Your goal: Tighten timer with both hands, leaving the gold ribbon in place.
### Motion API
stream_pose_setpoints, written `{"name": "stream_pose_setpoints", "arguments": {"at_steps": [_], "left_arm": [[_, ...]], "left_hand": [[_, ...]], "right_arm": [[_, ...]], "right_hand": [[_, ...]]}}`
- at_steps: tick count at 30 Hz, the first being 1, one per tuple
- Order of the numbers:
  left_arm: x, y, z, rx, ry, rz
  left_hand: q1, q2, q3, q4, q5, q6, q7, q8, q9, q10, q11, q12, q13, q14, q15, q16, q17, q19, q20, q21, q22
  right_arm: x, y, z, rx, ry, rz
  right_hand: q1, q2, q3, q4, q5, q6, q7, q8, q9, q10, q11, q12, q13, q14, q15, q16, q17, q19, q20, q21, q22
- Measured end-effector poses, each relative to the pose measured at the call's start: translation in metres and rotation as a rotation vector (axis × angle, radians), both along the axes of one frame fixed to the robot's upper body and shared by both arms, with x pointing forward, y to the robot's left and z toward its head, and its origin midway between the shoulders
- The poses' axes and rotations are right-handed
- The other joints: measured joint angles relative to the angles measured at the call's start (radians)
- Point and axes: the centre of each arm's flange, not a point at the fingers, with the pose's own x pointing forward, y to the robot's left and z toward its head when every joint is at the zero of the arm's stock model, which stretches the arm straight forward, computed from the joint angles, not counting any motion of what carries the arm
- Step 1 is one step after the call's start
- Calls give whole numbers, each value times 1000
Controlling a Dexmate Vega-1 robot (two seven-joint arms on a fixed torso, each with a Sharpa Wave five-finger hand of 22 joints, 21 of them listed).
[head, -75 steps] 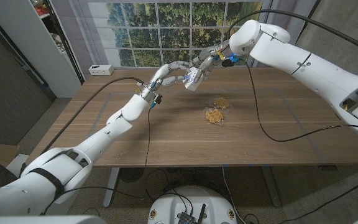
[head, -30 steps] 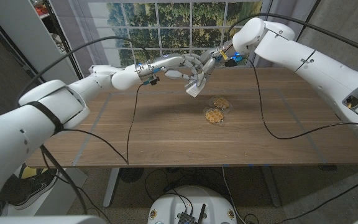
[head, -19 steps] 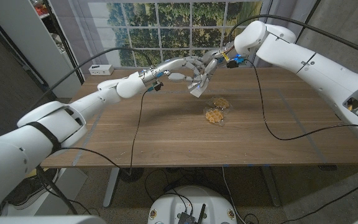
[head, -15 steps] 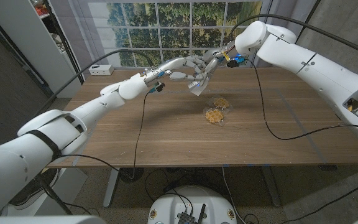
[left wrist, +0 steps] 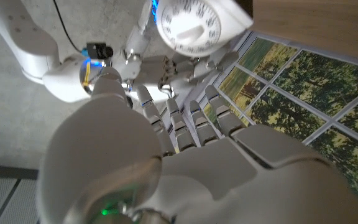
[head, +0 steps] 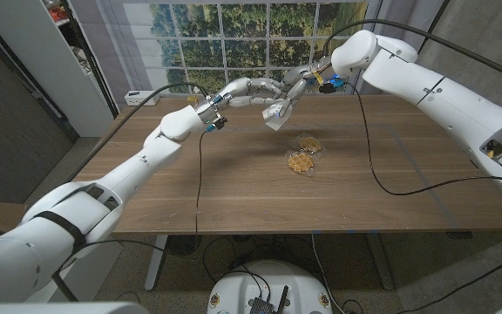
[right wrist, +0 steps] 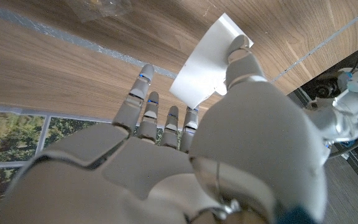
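Timer [head: 277,113] hangs above the counter [head: 234,183], gripped by your right hand [head: 296,87]; your left hand [head: 253,90] has drawn back open, so the dial goes unturned.

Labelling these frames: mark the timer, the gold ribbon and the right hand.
timer [left wrist: 188,23]: left wrist view, on its white dial face.
gold ribbon [head: 301,161]: head view, on the nearer gold bow on the table.
right hand [head: 291,91]: head view, on its fingers above the timer.
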Motion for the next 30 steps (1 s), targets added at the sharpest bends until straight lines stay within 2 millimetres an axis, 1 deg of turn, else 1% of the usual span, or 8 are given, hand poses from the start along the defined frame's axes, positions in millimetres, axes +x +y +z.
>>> {"name": "stream_pose_setpoints", "arguments": {"at_steps": [2, 7, 15, 20, 22, 25, 28, 30], "left_arm": [[-2, 6, 2, -25, 2, -6], [-10, 24, 8, -123, -6, -8], [-20, 40, 12, -174, -81, 98], [-23, 42, 11, -143, -110, 151], [-19, 38, 6, -86, -140, 230], [-19, 35, 3, -45, -162, 271], [-18, 32, 0, -7, -178, 307], [-18, 29, -2, 23, -194, 332]], "left_hand": [[8, 2, 5, -5, 4, 13, -11, 0, -4, -4, 0, 0, 2, -8, -1, -3, 0, -12, 12, -4, -2], [29, 12, 8, -16, 12, 22, -11, 0, -12, -44, 7, -21, 5, -36, 0, -11, -5, -28, 20, -16, -8], [49, 21, 4, -20, 18, 32, 15, 0, -18, -110, 19, -50, 5, -93, 0, -26, -13, -52, 22, -32, -20], [49, 21, -2, -26, 22, 44, 39, 0, -22, -137, 25, -62, 5, -130, 15, -30, -17, -77, 29, -46, -25], [49, 21, -10, -23, 22, 48, 50, 0, -22, -147, 29, -66, 4, -139, 25, -30, -19, -85, 38, -54, -28], [43, 16, -15, -23, 22, 57, 61, 5, -22, -162, 35, -74, 2, -161, 33, -36, -22, -98, 43, -66, -29], [47, 12, -21, -23, 26, 62, 56, 7, -22, -177, 41, -80, -3, -178, 36, -38, -23, -110, 51, -73, -34], [47, 12, -21, -23, 30, 77, 51, 10, -23, -179, 42, -84, -3, -184, 30, -38, -28, -114, 49, -74, -34]], "right_arm": [[0, -1, 0, 1, 1, -1], [0, -2, -3, 4, 5, -4], [-3, -1, -5, 6, 6, -3], [-5, 0, -4, 11, -1, -3], [-10, 3, -3, 11, -13, 6], [-13, 4, -2, 13, -23, 10], [-15, 5, 0, 15, -34, 13], [-17, 6, 1, 16, -42, 16]], "right_hand": [[0, 0, 0, 0, 0, 0, 0, 0, 0, 4, 4, 0, 0, 0, 0, 0, 0, 0, 0, 0, 0], [-1, -2, 0, 0, 0, 0, 0, 0, 0, 6, 6, 0, 0, 0, 0, 0, 0, -6, -6, 0, 0], [-1, -4, 0, 0, -1, 0, 0, 0, 0, 6, 6, 0, 0, 0, 0, 0, 0, -6, -5, 0, 0], [-1, -4, 0, 0, -3, 0, 0, 0, 0, 6, 6, -4, 0, 0, 0, 0, 0, -6, -5, 0, 0], [0, -5, 0, 0, -4, 0, 0, 0, 0, 6, 6, -4, 0, 0, 0, 0, 0, -6, -5, 0, 0], [3, -8, 0, 0, -4, 0, 0, 0, 0, 6, 6, -4, 0, 0, 0, 0, 0, -6, -5, 0, 0], [3, -8, 0, 0, -5, 0, 0, 0, 0, 6, 6, -4, 0, 0, 0, 0, 0, -5, -6, 0, 0], [3, -8, 0, 0, -6, 0, 0, 0, 0, 6, 6, -4, 0, 0, 0, 0, 0, 0, -11, 0, 0]]}}
